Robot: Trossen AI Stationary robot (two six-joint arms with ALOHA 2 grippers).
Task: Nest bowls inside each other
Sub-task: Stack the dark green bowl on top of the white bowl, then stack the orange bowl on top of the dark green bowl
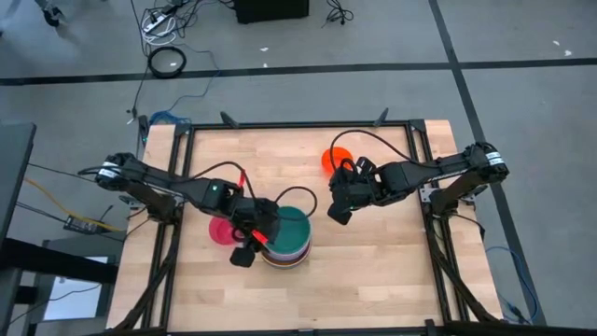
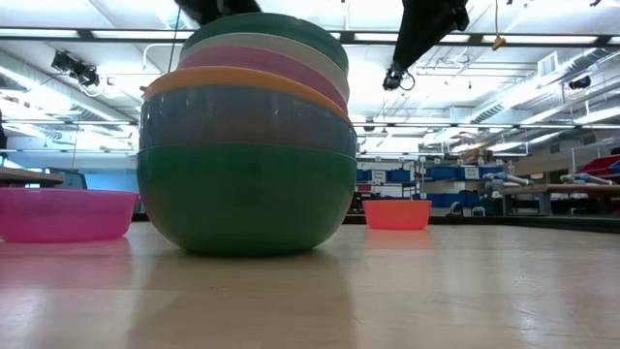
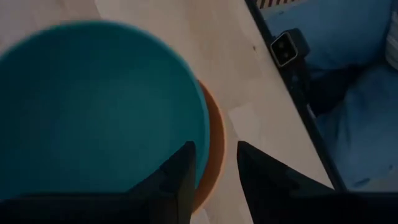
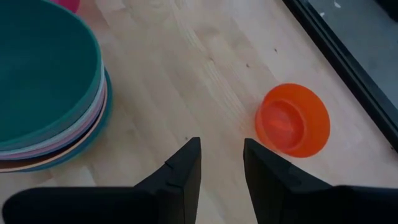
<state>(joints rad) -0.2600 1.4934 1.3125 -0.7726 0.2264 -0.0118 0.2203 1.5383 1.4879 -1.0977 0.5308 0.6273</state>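
Note:
A stack of nested bowls [image 1: 287, 239] stands on the wooden table near its middle. A teal bowl [image 3: 93, 106] lies on top, with an orange rim [image 3: 214, 140] showing below it. The lowest, green bowl [image 2: 242, 208] rests on the table on its base. A pink bowl [image 1: 222, 230] sits left of the stack. A small orange bowl [image 4: 292, 119] stands alone toward the far edge. My left gripper [image 3: 214, 168] hovers open over the stack's rim on its near left side. My right gripper [image 4: 222, 165] hangs open above bare wood, between the stack and the small orange bowl.
Black frame rails [image 1: 424, 201] border the table. A small camera [image 3: 286, 46] sits at its near edge. Bare wood [image 1: 373, 261] lies right of the stack and toward the near edge.

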